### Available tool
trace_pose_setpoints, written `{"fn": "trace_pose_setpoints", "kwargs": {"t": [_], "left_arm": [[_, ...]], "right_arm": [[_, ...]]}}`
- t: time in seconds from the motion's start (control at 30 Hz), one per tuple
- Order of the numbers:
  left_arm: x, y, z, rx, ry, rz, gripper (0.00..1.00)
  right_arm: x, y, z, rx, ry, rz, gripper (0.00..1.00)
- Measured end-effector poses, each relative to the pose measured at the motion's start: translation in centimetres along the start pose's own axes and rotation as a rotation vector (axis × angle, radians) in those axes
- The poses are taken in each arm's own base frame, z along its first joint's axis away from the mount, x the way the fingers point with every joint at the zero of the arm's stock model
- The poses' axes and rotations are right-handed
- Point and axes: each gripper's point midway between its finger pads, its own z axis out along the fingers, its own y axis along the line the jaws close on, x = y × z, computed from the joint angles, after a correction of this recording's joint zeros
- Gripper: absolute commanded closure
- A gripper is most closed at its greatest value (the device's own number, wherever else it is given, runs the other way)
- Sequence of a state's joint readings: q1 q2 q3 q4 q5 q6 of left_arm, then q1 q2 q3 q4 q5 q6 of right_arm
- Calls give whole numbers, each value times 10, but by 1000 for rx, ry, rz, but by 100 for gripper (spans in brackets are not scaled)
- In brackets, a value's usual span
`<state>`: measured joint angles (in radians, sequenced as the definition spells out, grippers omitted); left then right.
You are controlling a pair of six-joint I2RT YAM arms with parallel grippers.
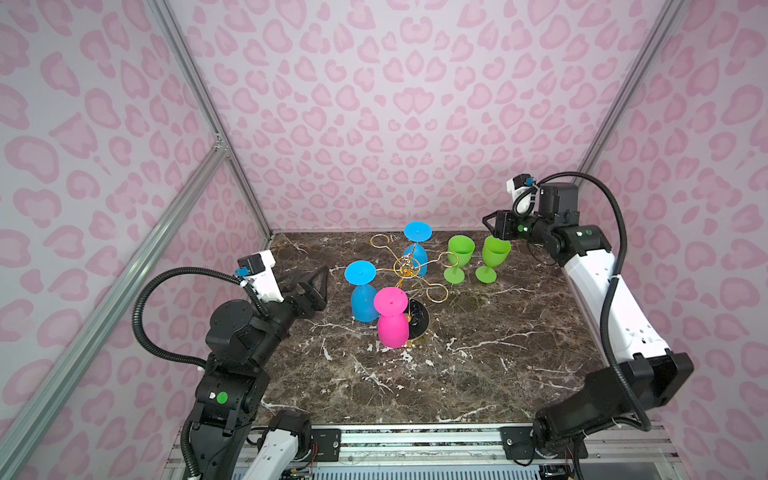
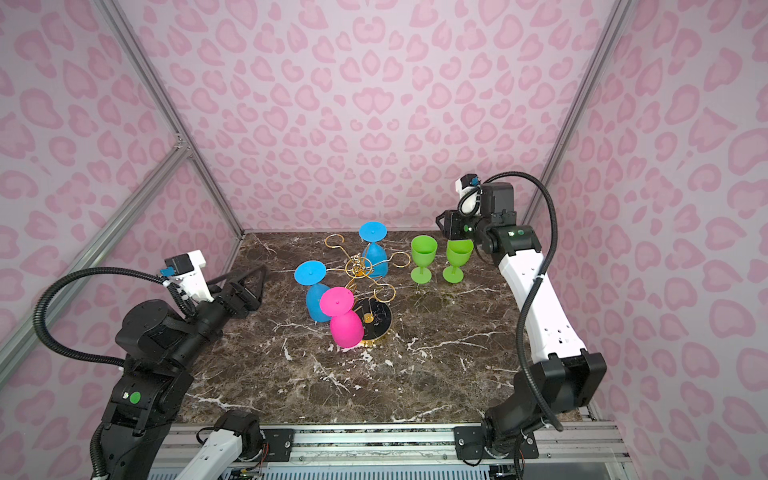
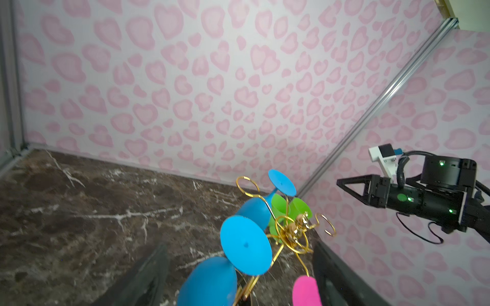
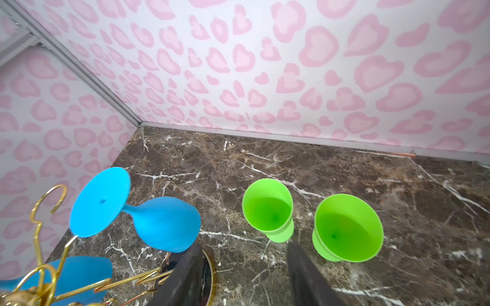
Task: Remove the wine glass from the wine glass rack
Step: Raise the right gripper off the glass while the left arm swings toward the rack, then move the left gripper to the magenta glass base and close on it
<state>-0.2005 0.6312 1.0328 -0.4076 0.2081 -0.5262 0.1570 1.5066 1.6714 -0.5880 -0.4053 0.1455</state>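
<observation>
— What carries everything?
— A dark marble counter [image 1: 478, 357] with white veins, walled on three sides.

— How are the arms set?
— The right arm [image 1: 598, 286] stretches almost straight from the near right corner along the right edge. Its wrist bends leftward at the far right corner. The left arm [image 1: 241, 328] is folded at the near left corner, elbow raised, with the forearm reaching in over the left edge.

— Where is the wine glass rack?
— The wine glass rack [image 1: 418, 316] stands about mid-counter, a little toward the left edge. Its gold loops spread above a round black base.

— What hangs on it?
— Three glasses, bowls down. A pink wine glass [image 1: 392, 328] hangs on the side facing the near edge. A near blue wine glass [image 1: 364, 303] hangs toward the left edge, and a far blue wine glass [image 1: 417, 257] toward the far edge. Two more stand upright on the counter, off the rack, toward the far right corner. They are the inner green wine glass [image 1: 459, 253] and the outer green wine glass [image 1: 494, 253], side by side and not touching.

— And the grippers?
— The left gripper [image 1: 318, 286] points at the near blue wine glass and stops short of it. Its fingers are spread wide with nothing gripped. The right gripper [image 1: 487, 222] hovers over the outer green wine glass's rim. In the right wrist view its fingers [image 4: 185, 275] are parted and empty, and that glass sits just beside one finger, outside the gap.
</observation>
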Motion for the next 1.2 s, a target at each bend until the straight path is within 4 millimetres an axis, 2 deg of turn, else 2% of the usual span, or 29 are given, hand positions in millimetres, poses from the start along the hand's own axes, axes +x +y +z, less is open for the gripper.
{"fn": "trace_pose_setpoints", "kwargs": {"t": [0.13, 0.23, 0.33, 0.57, 0.67, 1.07, 1.2], "left_arm": [[35, -8, -4, 56, 166, -121, 25], [50, -20, -9, 125, 251, -211, 30], [66, -30, -10, 187, 340, -308, 35], [96, -48, -12, 284, 534, -468, 51], [101, -52, -13, 301, 574, -502, 55], [133, -59, -2, 289, 709, -571, 62], [130, -59, 2, 282, 687, -579, 63]], "right_arm": [[0, 14, -23, -13, -101, -40, 19], [-2, 22, -36, -26, -168, -53, 9], [-3, 30, -45, -46, -211, -65, 4], [6, 35, -54, -61, -240, -76, 2], [9, 36, -56, -65, -241, -77, 2], [9, 40, -67, -79, -265, -79, 2], [8, 41, -69, -80, -271, -81, 2]]}}
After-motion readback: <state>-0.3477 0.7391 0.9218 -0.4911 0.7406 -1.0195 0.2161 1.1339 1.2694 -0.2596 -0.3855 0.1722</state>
